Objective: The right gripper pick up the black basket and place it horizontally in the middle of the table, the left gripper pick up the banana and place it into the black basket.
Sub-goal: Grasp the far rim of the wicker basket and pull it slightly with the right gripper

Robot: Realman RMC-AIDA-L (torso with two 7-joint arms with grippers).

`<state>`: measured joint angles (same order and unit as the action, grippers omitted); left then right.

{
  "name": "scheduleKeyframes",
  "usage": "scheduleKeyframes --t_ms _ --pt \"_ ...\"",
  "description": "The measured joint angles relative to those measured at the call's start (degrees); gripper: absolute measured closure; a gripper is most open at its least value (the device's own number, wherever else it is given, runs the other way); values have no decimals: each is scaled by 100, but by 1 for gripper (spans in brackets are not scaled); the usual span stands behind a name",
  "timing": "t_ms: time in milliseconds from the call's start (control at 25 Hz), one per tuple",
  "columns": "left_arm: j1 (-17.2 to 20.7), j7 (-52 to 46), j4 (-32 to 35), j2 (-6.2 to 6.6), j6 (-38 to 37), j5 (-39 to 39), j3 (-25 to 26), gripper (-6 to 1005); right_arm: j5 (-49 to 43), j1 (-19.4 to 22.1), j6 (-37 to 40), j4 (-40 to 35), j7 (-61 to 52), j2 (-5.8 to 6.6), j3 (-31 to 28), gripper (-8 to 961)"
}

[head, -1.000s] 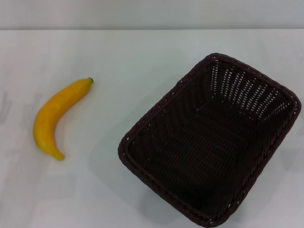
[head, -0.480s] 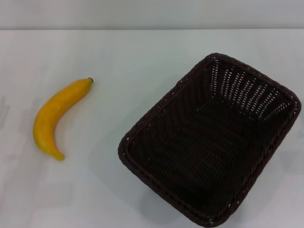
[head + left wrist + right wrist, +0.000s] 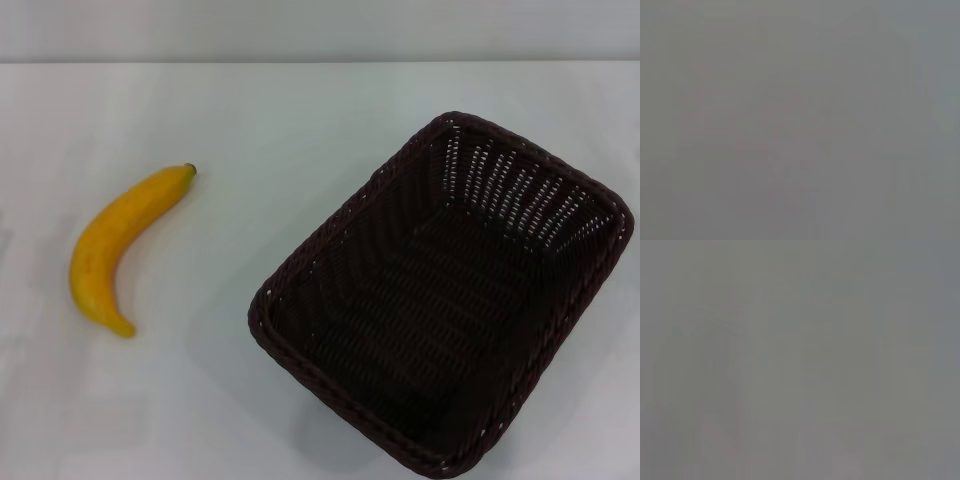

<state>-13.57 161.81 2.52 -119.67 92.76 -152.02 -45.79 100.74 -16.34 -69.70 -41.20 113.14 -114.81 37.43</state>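
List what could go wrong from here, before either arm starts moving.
1. The black basket sits skewed on the right of the table; its rounded braided rim may slip in a grasp, leaving it crooked rather than horizontal.
2. The banana lies loose on its curved side, so it may roll or pivot when pinched.
3. Neither gripper is in view, and both wrist views show only grey, giving no close guidance.

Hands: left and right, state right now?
Left hand: not in any view; holding neither the banana nor the basket, but whether it is open and where it is cannot be told.
Right hand: not in any view; holding neither the banana nor the basket, but whether it is open and where it is cannot be told.
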Motion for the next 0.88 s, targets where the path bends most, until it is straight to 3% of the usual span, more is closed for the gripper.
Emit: scheduleKeyframes --t_ms 200,440,600,880 --pt "75 0 13 5 30 -13 23 138 -1791 -233 45 -1647 -2184 91 101 136" --pt "69 -8 12 14 32 -25 31 138 -4643 -973 -585 -3318 -4913 180 535 140" --pt "34 -27 10 14 -17 -30 33 138 -5689 -1737 -1667 -3540 -5887 338 641 144" --pt "-77 -34 3 7 -42 -28 35 138 -6270 -2793 -3091 -3469 -6807 578 784 149"
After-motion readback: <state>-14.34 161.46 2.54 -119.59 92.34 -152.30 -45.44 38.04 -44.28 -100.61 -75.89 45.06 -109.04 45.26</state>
